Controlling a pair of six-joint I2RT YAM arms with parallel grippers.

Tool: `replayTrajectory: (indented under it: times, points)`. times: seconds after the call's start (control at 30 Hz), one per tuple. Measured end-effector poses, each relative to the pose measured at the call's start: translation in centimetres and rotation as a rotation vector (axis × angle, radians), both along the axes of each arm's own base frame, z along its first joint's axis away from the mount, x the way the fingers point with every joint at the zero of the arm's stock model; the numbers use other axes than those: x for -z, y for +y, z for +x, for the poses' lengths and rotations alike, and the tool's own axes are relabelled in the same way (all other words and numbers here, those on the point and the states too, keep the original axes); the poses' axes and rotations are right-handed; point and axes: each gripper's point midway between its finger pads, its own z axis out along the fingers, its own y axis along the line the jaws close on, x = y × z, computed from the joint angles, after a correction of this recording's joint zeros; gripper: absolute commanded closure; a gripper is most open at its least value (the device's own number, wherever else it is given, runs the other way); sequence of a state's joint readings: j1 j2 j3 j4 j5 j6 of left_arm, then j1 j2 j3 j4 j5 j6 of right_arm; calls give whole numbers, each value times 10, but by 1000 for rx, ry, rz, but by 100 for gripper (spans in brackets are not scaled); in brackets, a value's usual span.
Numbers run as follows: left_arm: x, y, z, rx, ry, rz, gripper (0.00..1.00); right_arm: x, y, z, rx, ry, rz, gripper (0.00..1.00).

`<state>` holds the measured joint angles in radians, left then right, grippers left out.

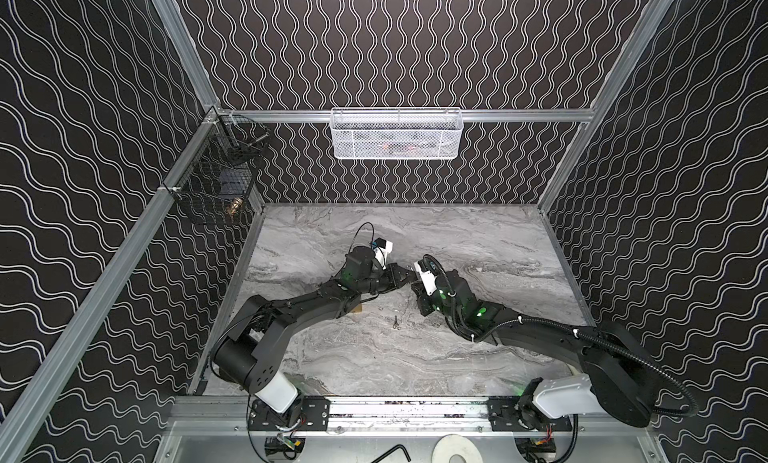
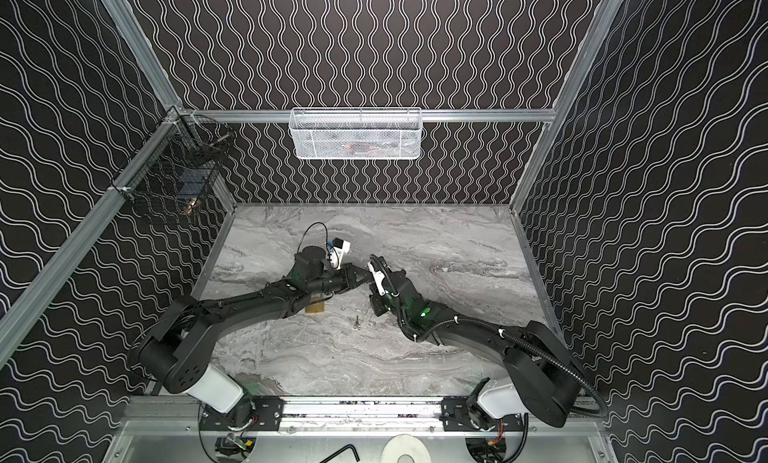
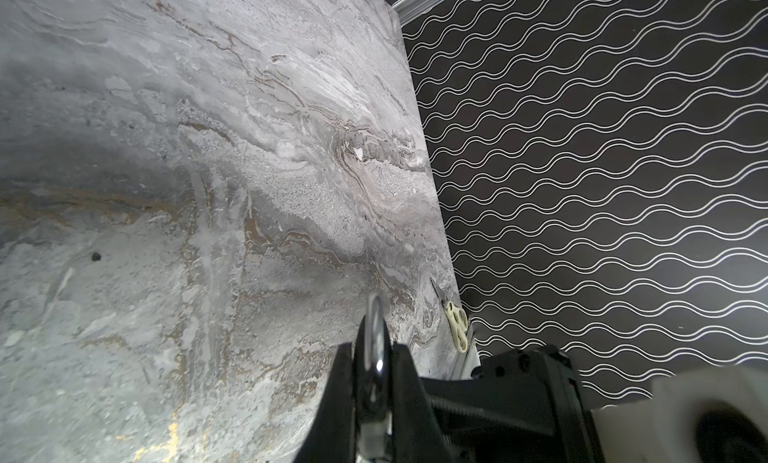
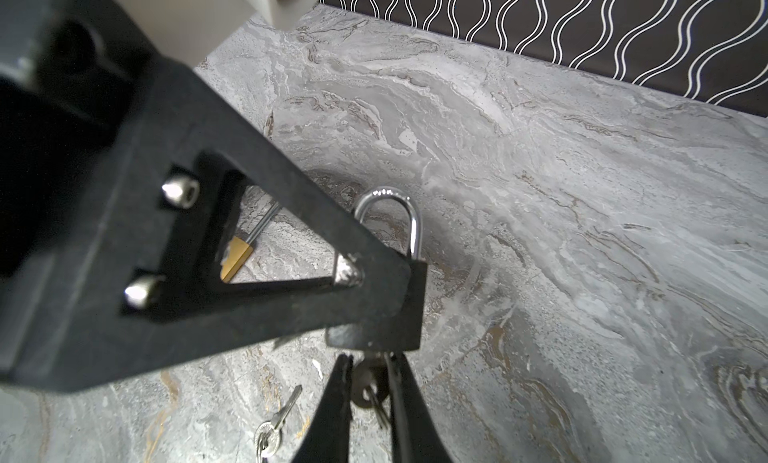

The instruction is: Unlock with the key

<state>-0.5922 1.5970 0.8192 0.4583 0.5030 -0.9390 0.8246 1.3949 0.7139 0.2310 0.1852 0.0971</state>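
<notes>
The L hand [image 3: 372,359] is clenched on the black lock [image 4: 397,315]. Its fingers squeeze the lock's 2 flat sides. The shiny loop [image 3: 374,324] sticks out past the tips. The lock is held up in the air over the middle of the counter [image 4: 561,216] & is not touching it. One leg of the loop goes into the lock body. The other leg is hidden behind an L hand finger, so can't tell if the loop has popped open.

The R hand [image 4: 370,382] is at the lock's other end, away from the loop. It's clenched on the key [image 4: 368,375], w/ 2 thin black fingers pressing the key's head from both sides. The head sits right against the lock's end. The key's long part can't be seen.

In both top views the 2 hands meet tip to tip near the counter's middle.

A spare key [image 4: 272,425] on a ring lies flat on the counter, near the hands. A gold lock [image 2: 314,308] lies on the counter too, partly under the L arm. Scissors [image 3: 455,321] lie at the counter's edge, by the wavy wall. A white basket [image 1: 395,135] hangs on the back rail. A black basket [image 1: 216,182] hangs on the side rail.
</notes>
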Motion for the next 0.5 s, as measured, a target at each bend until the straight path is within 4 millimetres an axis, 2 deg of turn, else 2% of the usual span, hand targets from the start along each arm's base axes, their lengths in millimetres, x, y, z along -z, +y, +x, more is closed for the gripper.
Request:
replayTrajectory:
  times: [0.5]
  points:
    - [-7, -5, -4, 43, -50, -12, 100, -8, -7, -6, -7, 37, 93, 100]
